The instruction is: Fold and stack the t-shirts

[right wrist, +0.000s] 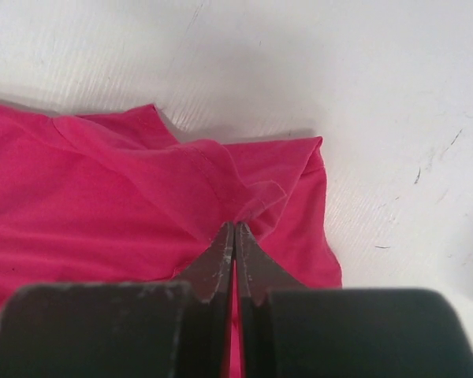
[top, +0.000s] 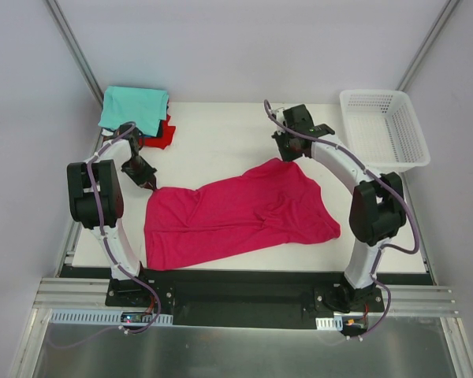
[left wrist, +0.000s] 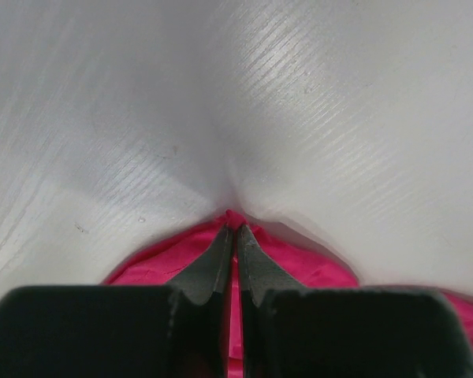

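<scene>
- At the far left, the teal shirt (top: 134, 106) lies folded on the red shirt (top: 167, 135). Your folded piece probably ends up there, so swing the left arm wide of both.
- Your left gripper (left wrist: 235, 228) has its fingers pressed together on the far-left corner of the pink shirt (top: 236, 213). Only a small tip of cloth shows past the fingertips, so I judge the hold thin. Raise it slowly, without a jerk.
- The pink shirt lies spread but wrinkled on the table (top: 221, 130), slanting from near left to far right. It looks to need flattening before any fold. Draw the two held points apart evenly until the far edge is taut, then lay it down straight.
- Your right gripper (right wrist: 234, 226) pinches a bunched fold at the shirt's far-right edge, its fingers closed tight on the cloth. It may have caught more than one layer, so check that the edge hangs clean once lifted.
- The basket (top: 374, 93) sits at the far right, well apart from the shirt. Steer the right arm clear of its rim.
</scene>
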Robot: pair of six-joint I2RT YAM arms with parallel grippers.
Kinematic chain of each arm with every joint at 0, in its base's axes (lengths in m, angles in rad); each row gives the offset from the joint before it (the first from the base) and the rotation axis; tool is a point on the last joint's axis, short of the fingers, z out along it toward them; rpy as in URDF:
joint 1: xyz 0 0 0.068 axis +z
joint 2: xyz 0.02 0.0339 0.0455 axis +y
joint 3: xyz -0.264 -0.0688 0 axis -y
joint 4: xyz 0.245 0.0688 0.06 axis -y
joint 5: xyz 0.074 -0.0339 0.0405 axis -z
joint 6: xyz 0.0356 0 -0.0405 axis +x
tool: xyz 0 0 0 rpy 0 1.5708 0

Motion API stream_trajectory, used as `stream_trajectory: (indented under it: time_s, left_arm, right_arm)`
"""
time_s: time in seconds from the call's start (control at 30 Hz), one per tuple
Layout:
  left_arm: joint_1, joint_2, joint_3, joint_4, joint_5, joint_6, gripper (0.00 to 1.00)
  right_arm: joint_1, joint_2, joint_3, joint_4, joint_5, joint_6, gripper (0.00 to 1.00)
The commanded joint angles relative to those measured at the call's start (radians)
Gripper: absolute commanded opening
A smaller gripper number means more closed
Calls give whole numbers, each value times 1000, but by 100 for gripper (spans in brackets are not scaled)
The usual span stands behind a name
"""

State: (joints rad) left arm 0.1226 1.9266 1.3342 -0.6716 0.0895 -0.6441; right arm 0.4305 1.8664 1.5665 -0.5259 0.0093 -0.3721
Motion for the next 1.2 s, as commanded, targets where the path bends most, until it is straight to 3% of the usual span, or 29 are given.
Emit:
stream_trajectory:
  time_s: [0.0,0.3,0.5,1.17]
  left_arm:
    - [-21,-24,33,-57,-33,18,0]
    - [-32,-116,22,-112,-76,37,0]
    - [-32,-147,37,-155,-85,43,0]
    - [-31,-259,42,-218,-128,46,0]
  right_arm:
    - [-4,-84,-13,37,23,47,1]
    - [-15,-153,-82,21,104,70,1]
    - [-64,-185,-83,21,44,94,1]
    - [-91,-217,-74,24,54,128,1]
